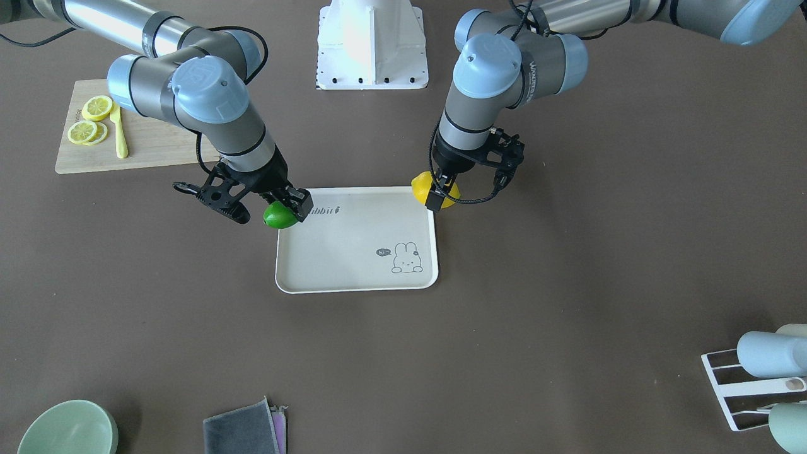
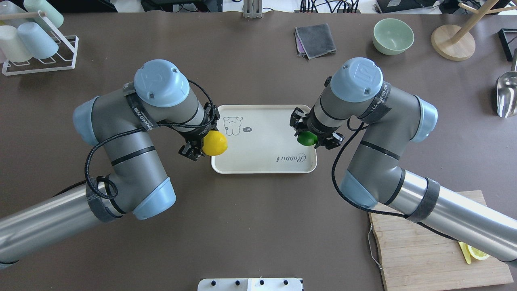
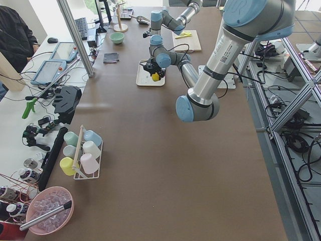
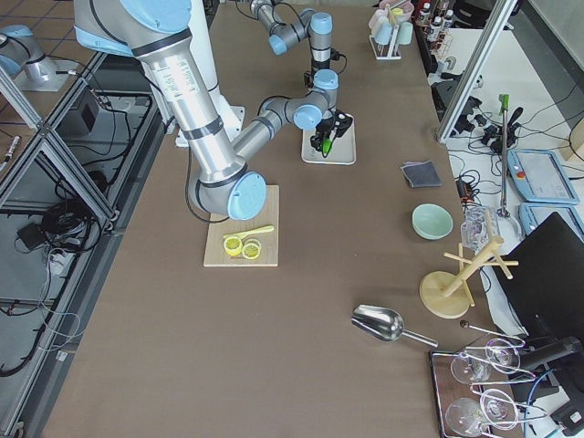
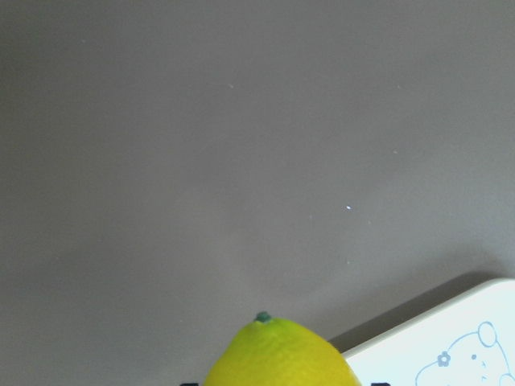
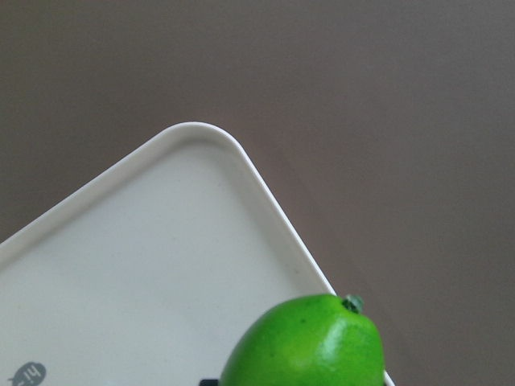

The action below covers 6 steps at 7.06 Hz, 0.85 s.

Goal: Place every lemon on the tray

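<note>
Where the two arms meet over the middle of the table, the cream tray (image 2: 266, 139) lies flat between them, its bunny drawing and "Rabbit" script uncovered and nothing resting on its floor. The yellow lemon (image 2: 215, 143) is gripped by the left gripper (image 2: 202, 143), whose fingers are closed against its sides; the fruit is held at the tray's edge on the robot's left, partly over the rim and partly over the brown tabletop, as is also seen from the left wrist camera, where its pointed tip is directed away from the lens. The green lemon (image 2: 307, 138) is clamped likewise in the right gripper (image 2: 313, 135) and is held at the opposite edge, over the rim near the corner by the script. Whether either lemon touches the rim cannot be told. A wooden cutting board (image 1: 139, 148) is seen well apart on the robot's right, with lemon slices (image 1: 88, 123) laid on it. A pale green bowl (image 2: 393, 36) and a folded grey cloth (image 2: 315, 39) are placed near the table's far edge.
</note>
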Available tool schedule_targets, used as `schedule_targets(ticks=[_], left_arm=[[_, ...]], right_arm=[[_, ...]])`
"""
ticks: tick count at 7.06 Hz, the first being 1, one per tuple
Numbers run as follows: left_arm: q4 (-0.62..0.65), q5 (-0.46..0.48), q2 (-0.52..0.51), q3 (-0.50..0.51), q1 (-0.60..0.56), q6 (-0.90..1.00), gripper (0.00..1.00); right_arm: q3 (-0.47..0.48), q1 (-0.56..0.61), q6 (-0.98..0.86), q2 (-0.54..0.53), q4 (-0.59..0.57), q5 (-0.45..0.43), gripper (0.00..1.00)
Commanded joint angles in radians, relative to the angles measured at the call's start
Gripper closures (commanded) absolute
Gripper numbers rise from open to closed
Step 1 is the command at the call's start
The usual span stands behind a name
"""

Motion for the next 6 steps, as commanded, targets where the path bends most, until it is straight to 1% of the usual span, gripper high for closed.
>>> schedule_targets(ticks=[1,2,3,4,6], left_arm=[[-0.006,0.002,-0.034,0.027,0.002,-0.002,1.00],[-0.024,0.018,-0.056,0.072,0.022,-0.002,1.00],[-0.067,0.054,-0.063,0.117,0.043,-0.012,1.00],[-0.102,0.061,-0.065,0.155,0.054,-0.023,1.00],[-0.118,0.061,-0.066,0.170,0.060,-0.023,1.00]], right_arm=[[-0.015,-0.019,0.021,0.003,0.030,-0.032,1.00],[-0.031,-0.021,0.021,0.004,0.048,-0.033,1.00],[-0.035,-0.021,0.023,0.006,0.059,-0.033,1.00],[-0.033,-0.027,0.036,0.007,0.060,-0.033,1.00],[-0.035,-0.034,0.044,0.018,0.062,-0.035,1.00]])
